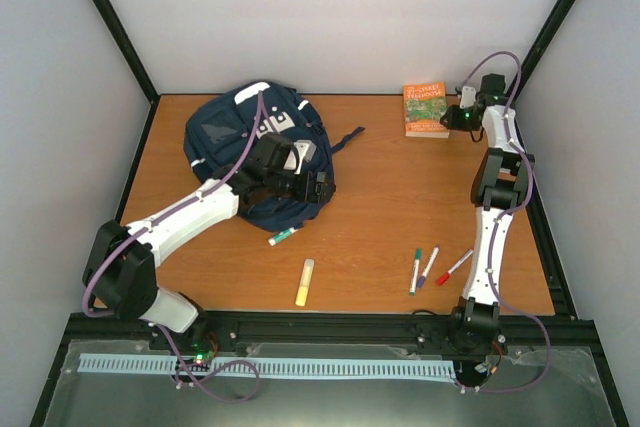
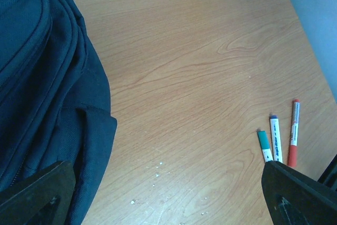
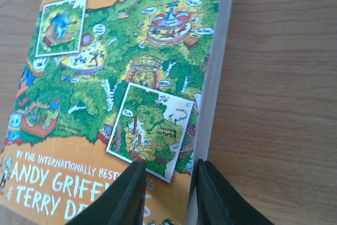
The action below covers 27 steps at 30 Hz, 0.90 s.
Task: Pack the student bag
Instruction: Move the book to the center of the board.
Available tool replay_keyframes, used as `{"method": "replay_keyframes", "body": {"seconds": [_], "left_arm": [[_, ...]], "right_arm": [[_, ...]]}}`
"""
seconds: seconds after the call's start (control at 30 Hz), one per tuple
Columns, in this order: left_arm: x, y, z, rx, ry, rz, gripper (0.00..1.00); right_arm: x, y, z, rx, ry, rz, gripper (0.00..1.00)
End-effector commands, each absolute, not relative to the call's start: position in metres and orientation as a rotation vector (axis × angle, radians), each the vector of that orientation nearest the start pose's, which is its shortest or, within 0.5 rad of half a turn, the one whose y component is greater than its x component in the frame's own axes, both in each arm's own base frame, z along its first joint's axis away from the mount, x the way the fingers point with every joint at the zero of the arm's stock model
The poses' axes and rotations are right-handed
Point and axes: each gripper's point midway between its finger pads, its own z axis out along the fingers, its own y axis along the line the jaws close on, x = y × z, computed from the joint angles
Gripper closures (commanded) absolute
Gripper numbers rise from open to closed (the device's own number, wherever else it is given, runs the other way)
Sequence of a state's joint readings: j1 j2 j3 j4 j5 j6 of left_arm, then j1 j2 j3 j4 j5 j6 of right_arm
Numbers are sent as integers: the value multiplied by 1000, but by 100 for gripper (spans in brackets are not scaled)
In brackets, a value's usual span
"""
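White walls and a black frame close in a wooden worktop (image 1: 380,207). At its far left lies the student bag (image 1: 225,132), navy with white stripes and patches, a dark strap trailing out to its right. The left arm reaches over the bag's near right side. The left end effector (image 2: 168,201) stands wide open and holds nothing; in the wrist view one finger (image 2: 37,193) sits at the bag's dark edge and the other over bare wood.

In the far right corner lies a book (image 1: 426,109) with an orange and green cover (the author line begins "Andy Griff", the rest hidden). The right end effector (image 3: 168,183) is at the book's right edge with its jaws narrowed. One finger (image 3: 124,196) is over the cover and the other is beside the page edge. Whether they actually pinch the book I cannot tell.

A green-capped marker (image 1: 283,237) lies just beside the bag's near edge. A yellow highlighter (image 1: 304,282) lies nearer the arm bases. Toward the right arm, three pens lie close together: a green pen (image 1: 415,269), a blue pen (image 1: 429,265) and a red pen (image 1: 454,267).
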State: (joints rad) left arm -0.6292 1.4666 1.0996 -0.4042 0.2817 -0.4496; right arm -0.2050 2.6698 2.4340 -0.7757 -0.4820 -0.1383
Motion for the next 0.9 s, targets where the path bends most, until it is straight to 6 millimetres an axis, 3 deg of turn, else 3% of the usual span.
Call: {"method": "replay_keyframes", "body": {"seconds": [0.0, 0.2, 0.4, 0.63, 0.87], "left_arm": [[303, -286, 187, 360, 2405, -883, 0], [300, -280, 185, 342, 2403, -868, 0], [298, -277, 184, 326, 2408, -861, 0], [296, -277, 184, 303, 2400, -880, 0], [296, -272, 181, 264, 2402, -873, 0]], "right_arm": [[618, -33, 27, -68, 2519, 632, 76], [600, -23, 7, -60, 2607, 653, 86], [571, -6, -18, -178, 2751, 573, 92], [518, 15, -40, -311, 2884, 597, 94], [456, 27, -47, -405, 2948, 655, 94]]}}
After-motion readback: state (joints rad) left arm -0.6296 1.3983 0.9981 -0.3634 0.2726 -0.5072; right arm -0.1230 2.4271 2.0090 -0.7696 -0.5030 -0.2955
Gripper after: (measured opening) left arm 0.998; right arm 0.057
